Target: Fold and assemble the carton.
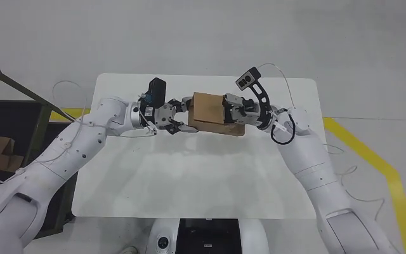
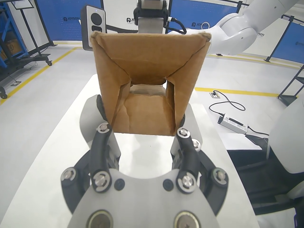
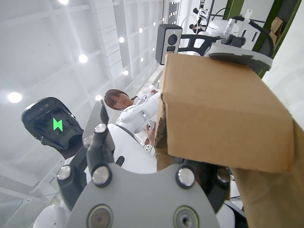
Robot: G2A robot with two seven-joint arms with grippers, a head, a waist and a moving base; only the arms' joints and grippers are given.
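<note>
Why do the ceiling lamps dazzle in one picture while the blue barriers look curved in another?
Right wrist view: the camera points upward, so the ceiling lamps flare with haloes. Left wrist view: a wide lens bows the blue barriers toward the edges, and the carton darkens deep inside. Top view: even light, little glare on the table.

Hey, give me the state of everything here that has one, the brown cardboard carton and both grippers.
Brown cardboard carton: squared into a box, the end facing the left gripper open, flaps partly folded in.
Left gripper: closed on the carton, fingers either side of that end.
Right gripper: open, at the carton's other end.
</note>
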